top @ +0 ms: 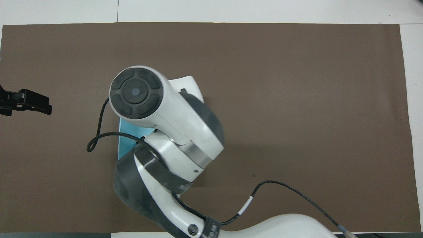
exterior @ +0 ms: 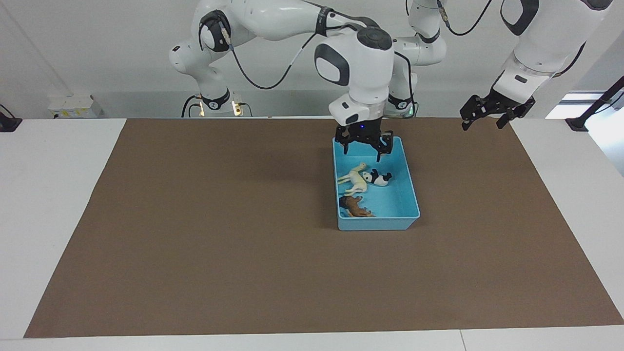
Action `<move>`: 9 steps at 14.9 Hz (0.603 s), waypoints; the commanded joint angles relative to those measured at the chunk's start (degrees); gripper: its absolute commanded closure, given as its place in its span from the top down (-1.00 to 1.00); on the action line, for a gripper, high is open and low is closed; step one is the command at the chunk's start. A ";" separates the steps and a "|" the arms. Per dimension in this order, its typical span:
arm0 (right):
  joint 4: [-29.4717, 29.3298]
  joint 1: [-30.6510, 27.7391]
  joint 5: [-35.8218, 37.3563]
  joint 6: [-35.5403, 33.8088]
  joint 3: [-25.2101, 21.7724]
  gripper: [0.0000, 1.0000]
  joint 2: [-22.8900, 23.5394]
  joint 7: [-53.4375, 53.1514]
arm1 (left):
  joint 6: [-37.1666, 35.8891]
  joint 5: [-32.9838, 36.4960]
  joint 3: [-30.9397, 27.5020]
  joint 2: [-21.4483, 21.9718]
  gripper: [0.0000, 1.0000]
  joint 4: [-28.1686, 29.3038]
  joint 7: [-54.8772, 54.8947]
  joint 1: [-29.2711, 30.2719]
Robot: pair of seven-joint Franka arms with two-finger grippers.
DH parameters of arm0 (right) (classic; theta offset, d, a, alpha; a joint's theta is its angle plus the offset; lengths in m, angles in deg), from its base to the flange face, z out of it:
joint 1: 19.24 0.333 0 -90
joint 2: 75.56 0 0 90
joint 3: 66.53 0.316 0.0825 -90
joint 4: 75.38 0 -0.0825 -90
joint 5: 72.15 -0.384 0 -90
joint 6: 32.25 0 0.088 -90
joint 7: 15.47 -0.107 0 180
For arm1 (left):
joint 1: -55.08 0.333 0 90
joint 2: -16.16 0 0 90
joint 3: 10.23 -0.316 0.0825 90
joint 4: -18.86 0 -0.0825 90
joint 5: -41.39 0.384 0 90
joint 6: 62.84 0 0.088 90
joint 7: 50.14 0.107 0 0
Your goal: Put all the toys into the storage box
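Three small plastic animal figurines show inside the light blue rectangular plastic storage box (exterior: 407,195) on the brown table mat (exterior: 195,234): the cream-white horse-like figurine (exterior: 356,179) lies on its side near the middle of the box floor, the black-and-white panda figurine (exterior: 379,177) is touching it on the side toward the left arm's end of the table, and the brown lion figurine (exterior: 355,206) sits in the corner farthest from the robots, toward the right arm's end. An orange tiger cannot be made out for certain; there is a hint of orange beside the lion, too small to tell. The right gripper (exterior: 363,148) hangs over the half of the box farthest from the robots, its black fingers spread wide apart and pointing down, nothing between them. In the overhead view the right arm's big white wrist covers nearly all of the box (top: 127,135), leaving just a sliver of blue. The left gripper (exterior: 487,119) waits up in the air over the mat's edge at the left arm's end, fingers splayed open and empty; its tip (top: 31,102) pokes in from the side in the overhead view
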 commanded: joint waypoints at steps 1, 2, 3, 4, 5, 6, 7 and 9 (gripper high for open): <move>4.78 -7.05 2.09 -3.52 0.70 1.00 -7.38 11.90 | 0.26 -0.25 -0.58 1.12 1.00 1.49 1.03 -1.34; 4.95 -9.51 2.71 -4.41 0.70 1.00 -8.52 17.52 | 0.95 -0.34 -0.58 0.95 1.00 1.06 0.60 -1.52; 5.21 -12.06 3.07 -4.94 0.70 1.00 -9.49 22.36 | 2.70 -0.77 -0.58 1.03 1.00 0.71 0.51 -1.53; 6.09 -15.57 3.16 -5.03 0.70 1.00 -10.63 28.94 | 3.42 -2.26 -0.58 0.95 1.00 0.44 0.33 -1.53; 7.23 -19.34 3.07 -5.03 0.79 1.00 -11.86 36.49 | 3.86 -3.23 -0.49 1.12 1.00 0.53 0.24 -1.61; 8.28 -22.95 3.07 -4.68 0.79 1.00 -12.74 44.57 | 3.78 -3.15 -0.14 1.38 1.00 1.14 0.16 -2.22; 8.55 -25.77 3.07 -4.68 0.79 1.00 -13.10 51.09 | 3.25 -3.06 -0.23 1.47 1.00 1.32 0.33 -2.75; 8.99 -32.01 2.98 -5.20 0.88 1.00 -13.89 61.57 | 3.07 -2.97 -0.84 1.56 1.00 1.41 0.86 -2.76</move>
